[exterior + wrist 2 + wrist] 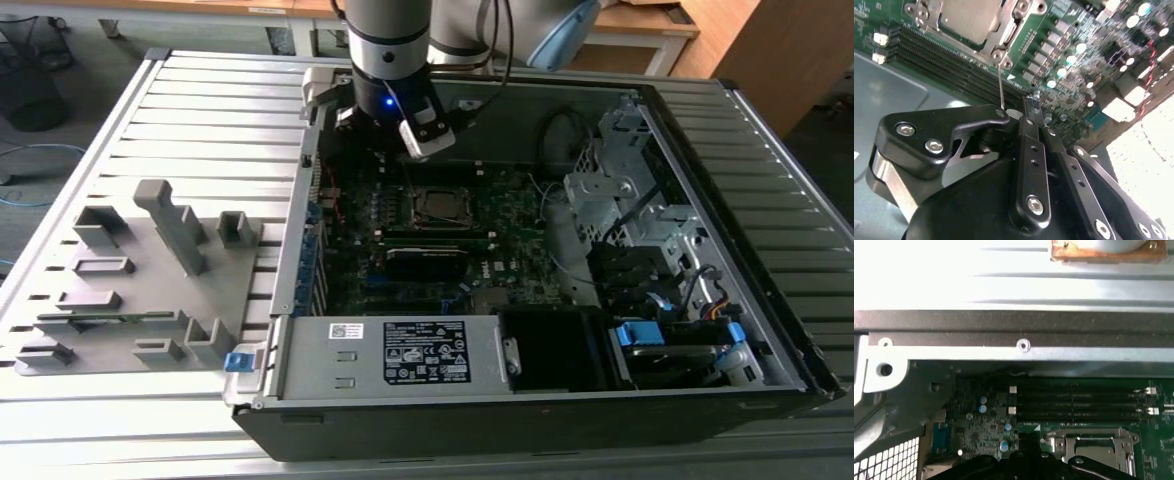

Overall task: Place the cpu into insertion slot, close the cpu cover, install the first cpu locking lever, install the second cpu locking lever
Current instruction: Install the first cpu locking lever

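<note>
The cpu [970, 19] shows its dull metal top in the socket on the green motherboard [507, 250]; in the exterior view the cpu [438, 205] is at the board's middle. The cpu cover [1000, 31] lies flat around the chip as a silver frame, and the cpu cover [1094, 447] also appears in the first wrist view. Chip and cover hide the insertion slot. A thin wire locking lever [1000, 85] stands up from the socket's corner, and its free end reaches my gripper [1016, 112]. My gripper [404, 150] hangs just behind the socket, near the case's back wall.
Long black memory slots [1074, 400] run beside the socket. The case's metal wall [1014, 325] is close behind the gripper. A power supply [387, 350] and drive cages [627, 200] crowd the case. A grey fixture tray [134, 280] lies at the exterior view's left.
</note>
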Tool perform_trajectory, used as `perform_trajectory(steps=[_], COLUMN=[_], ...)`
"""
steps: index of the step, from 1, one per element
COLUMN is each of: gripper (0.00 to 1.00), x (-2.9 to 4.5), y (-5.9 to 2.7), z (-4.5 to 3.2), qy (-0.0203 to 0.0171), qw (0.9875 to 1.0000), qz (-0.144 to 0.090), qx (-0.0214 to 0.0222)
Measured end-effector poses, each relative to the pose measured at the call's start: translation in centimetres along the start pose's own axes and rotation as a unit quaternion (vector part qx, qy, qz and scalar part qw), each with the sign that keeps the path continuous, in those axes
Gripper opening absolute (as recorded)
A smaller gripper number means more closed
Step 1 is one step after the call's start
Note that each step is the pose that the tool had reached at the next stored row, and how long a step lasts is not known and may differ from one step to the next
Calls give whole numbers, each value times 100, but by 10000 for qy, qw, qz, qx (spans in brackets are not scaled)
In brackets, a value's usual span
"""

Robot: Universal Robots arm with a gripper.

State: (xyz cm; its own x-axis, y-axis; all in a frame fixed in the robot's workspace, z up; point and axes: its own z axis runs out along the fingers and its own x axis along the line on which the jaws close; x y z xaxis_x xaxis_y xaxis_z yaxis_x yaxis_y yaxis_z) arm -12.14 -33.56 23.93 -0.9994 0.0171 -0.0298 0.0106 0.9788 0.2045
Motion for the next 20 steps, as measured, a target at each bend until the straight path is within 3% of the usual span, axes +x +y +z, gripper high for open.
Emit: perform_trajectory(steps=[5,8,9,13,20], gripper=[11,11,11,11,11], x=[0,0,0,-10,-97], y=[-1,0,0,0,1], z=[0,0,0,0,3], qy=[0,2,2,2,2], qw=[10000,9998,9998,9998,9998], qz=[0,6,6,6,6], qx=[-33,-175,-191,-195,-195])
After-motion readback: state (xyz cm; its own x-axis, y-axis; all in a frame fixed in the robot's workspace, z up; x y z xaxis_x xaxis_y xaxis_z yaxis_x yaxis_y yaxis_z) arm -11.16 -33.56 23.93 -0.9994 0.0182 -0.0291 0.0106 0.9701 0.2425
